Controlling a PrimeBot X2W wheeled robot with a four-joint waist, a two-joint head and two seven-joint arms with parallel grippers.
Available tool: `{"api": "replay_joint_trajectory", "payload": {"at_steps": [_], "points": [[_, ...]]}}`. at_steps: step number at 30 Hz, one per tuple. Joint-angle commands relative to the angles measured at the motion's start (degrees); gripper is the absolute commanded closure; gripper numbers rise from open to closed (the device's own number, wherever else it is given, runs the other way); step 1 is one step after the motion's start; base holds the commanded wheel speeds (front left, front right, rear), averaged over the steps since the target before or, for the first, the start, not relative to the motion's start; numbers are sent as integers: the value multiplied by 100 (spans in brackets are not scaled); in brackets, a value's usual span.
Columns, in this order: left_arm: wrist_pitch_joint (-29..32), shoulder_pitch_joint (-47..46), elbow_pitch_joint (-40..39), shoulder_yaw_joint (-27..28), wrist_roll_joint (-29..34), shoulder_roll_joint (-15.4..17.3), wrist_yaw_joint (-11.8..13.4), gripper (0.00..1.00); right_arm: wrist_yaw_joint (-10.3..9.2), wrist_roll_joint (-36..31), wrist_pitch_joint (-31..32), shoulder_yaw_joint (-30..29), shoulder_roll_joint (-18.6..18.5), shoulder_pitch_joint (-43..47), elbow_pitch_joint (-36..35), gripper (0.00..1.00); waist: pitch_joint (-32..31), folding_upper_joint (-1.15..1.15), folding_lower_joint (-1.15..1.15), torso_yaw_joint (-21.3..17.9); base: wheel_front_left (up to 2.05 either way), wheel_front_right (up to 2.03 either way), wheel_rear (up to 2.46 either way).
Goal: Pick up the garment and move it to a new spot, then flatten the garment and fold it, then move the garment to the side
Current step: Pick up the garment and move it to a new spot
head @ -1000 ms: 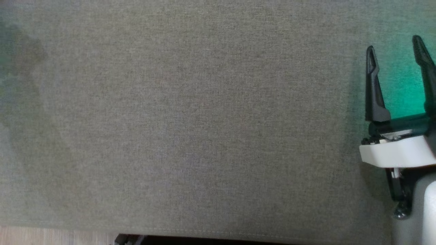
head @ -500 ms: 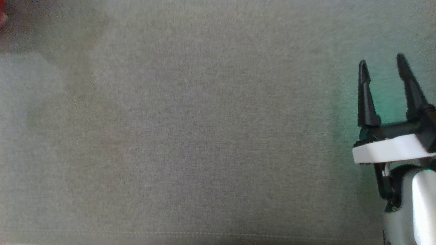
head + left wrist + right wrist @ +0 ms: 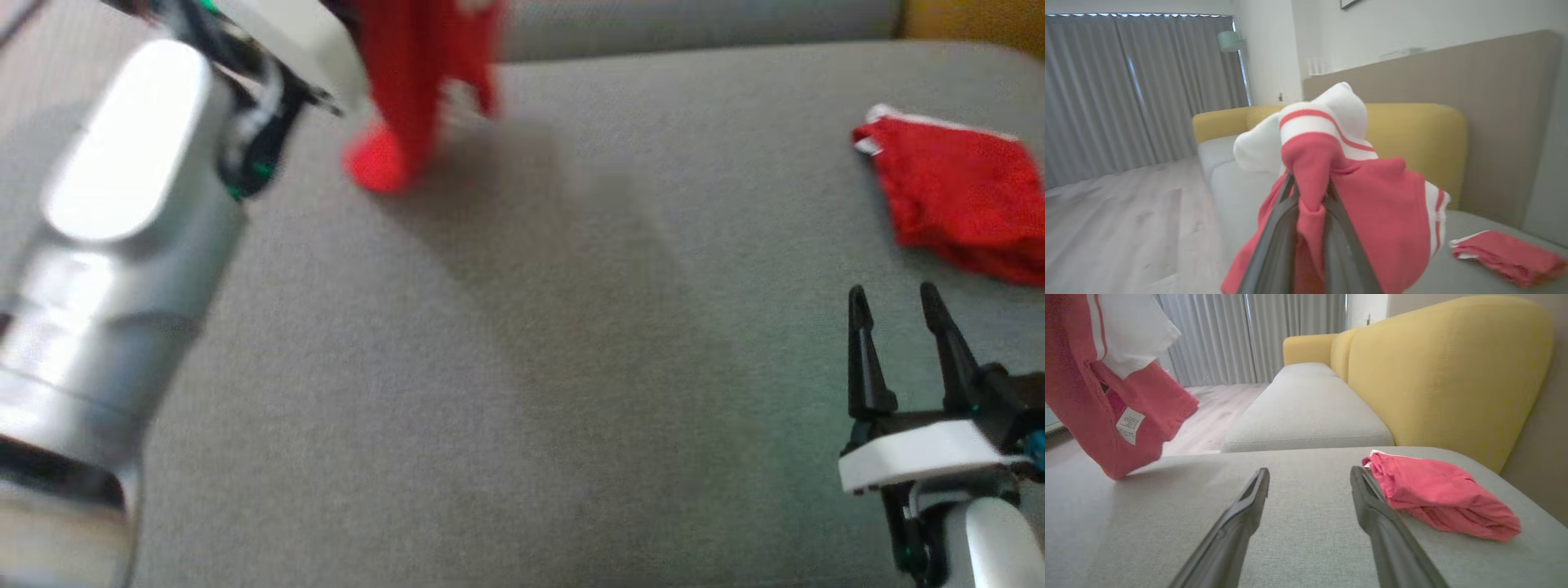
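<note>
Garment (image 3: 1372, 212): red with white striped trim, hanging over grey cushion (image 3: 571, 367), lowest fold close to cushion surface | left gripper (image 3: 1310, 181): high above cushion, fingers clamped on garment | right gripper (image 3: 892, 292): low over cushion, fingers apart, empty | folded red cloth (image 3: 955, 196): lying on cushion toward its back edge, just beyond right gripper

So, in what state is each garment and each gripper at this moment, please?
left gripper: shut on the red-and-white garment.
red-and-white garment: lifted, hanging bunched from the left gripper.
right gripper: open, empty, over the gray seat.
folded red garment: lying on the gray seat, untouched.
</note>
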Motion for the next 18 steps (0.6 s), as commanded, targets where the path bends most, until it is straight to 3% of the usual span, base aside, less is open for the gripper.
{"api": "replay_joint_trajectory", "payload": {"at_steps": [1, 5, 9, 18], "points": [[1, -236, -216, 195, -69, 154, 11, 100, 37, 30, -64, 117, -27, -80, -174, 0, -352, -1, 3, -293, 0, 0, 0], [33, 243, -958, 364, -802, -197, 16, 100, 37, 172, -168, 169, -27, 31, -46, 0, -326, -1, 3, -394, 0, 0, 0], [-12, 781, -1190, 430, -1093, -272, 125, 100, 37, 297, -258, 302, -27, -19, 44, 0, -133, -1, 3, -438, 0, 0, 0], [-488, 1911, 49, 586, -1178, 152, 428, 100, 37, 386, -452, 632, -27, -455, 290, 0, 504, -1, 3, -612, 0, 0, 0]]}}
